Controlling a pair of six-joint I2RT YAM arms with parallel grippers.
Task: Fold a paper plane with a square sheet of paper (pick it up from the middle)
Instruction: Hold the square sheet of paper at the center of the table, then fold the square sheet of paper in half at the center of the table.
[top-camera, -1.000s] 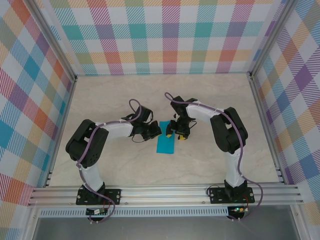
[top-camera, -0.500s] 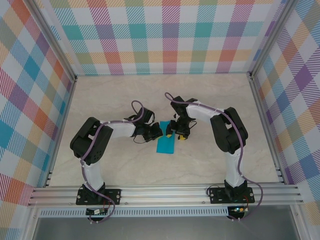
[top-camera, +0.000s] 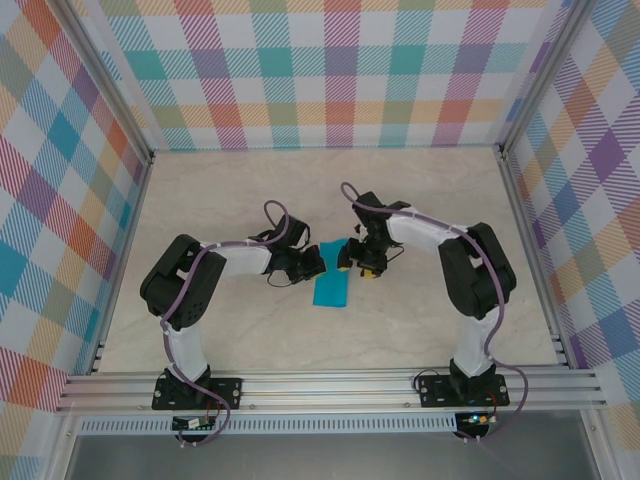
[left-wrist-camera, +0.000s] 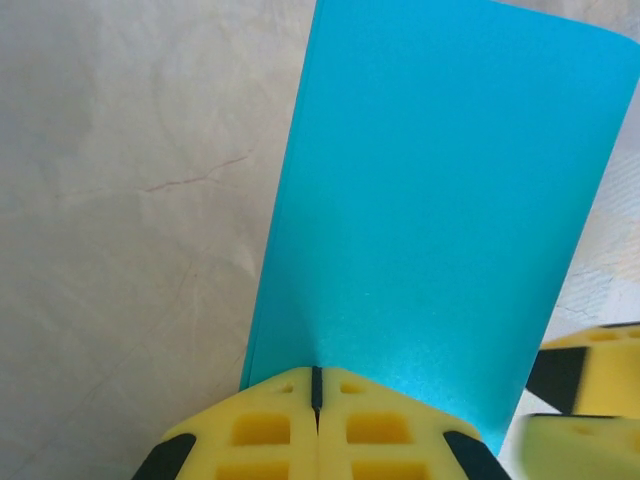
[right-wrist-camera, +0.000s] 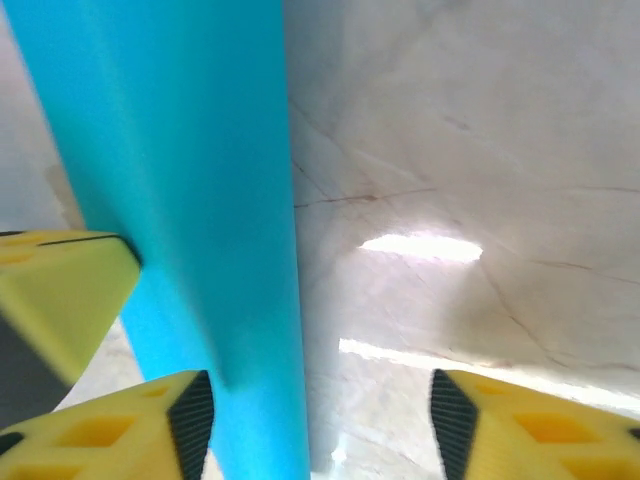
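Note:
The square sheet of paper (top-camera: 331, 286) lies on the table as a narrow teal-blue rectangle with its long side running away from the arms. My left gripper (top-camera: 316, 262) is shut, and its joined yellow fingertips (left-wrist-camera: 316, 385) rest on the left edge of the sheet (left-wrist-camera: 440, 200). My right gripper (top-camera: 355, 268) stands open over the sheet's far right part. In the right wrist view the paper (right-wrist-camera: 180, 150) passes beside the left finger (right-wrist-camera: 120, 425), and bare table fills the rest of the gap (right-wrist-camera: 320, 430). The right gripper's fingers (left-wrist-camera: 590, 375) also show at the left wrist view's lower right.
The pale marble-patterned table (top-camera: 420, 200) is enclosed by checkered walls and an aluminium frame (top-camera: 330, 385) at the near edge. Both arms bend inward, with their wrists close together at the table's middle.
The right arm's elbow has swung to the right and its gripper has shifted slightly, with the jaws a little narrower. The left gripper and the paper have stayed where they were.

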